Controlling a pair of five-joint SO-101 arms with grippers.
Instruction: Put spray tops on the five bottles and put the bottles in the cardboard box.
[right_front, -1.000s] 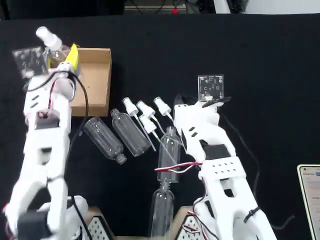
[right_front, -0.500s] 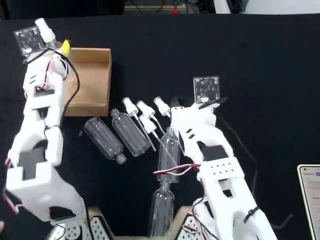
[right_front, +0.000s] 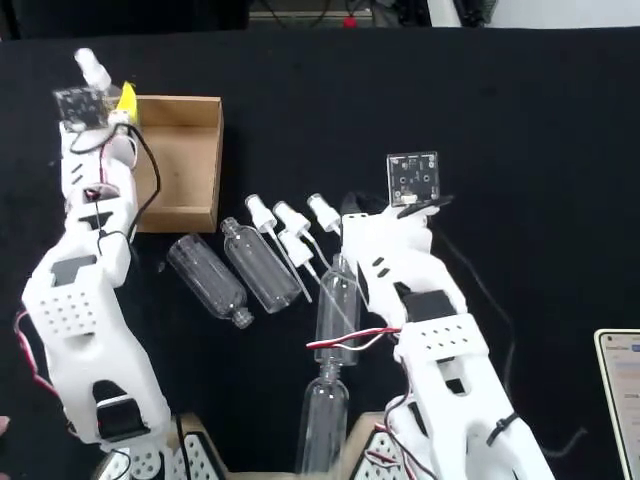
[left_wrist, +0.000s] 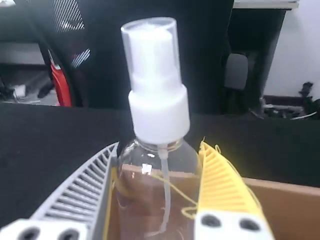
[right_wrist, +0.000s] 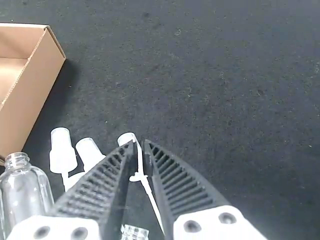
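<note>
High view, cardboard box (right_front: 185, 160): it stands open at the far left of the black table (right_front: 520, 120).
Left gripper (left_wrist: 159, 150): its jaws are closed on a capped bottle (left_wrist: 150, 185), held upright over the far left edge of the box.
Right gripper (right_wrist: 138, 145): it is low over the loose spray tops (right_front: 290, 222). The tube of one top lies between its jaws, but I cannot tell if they grip it.
Bare bottles (right_front: 258, 265): four lie on the table near the spray tops, without tops.

high: fixed, overhead, whole table (right_front: 520, 120)
left wrist: close, near-level, facing outward
right wrist: close, angled down
shared: cardboard box (right_front: 185, 160), all three
</note>
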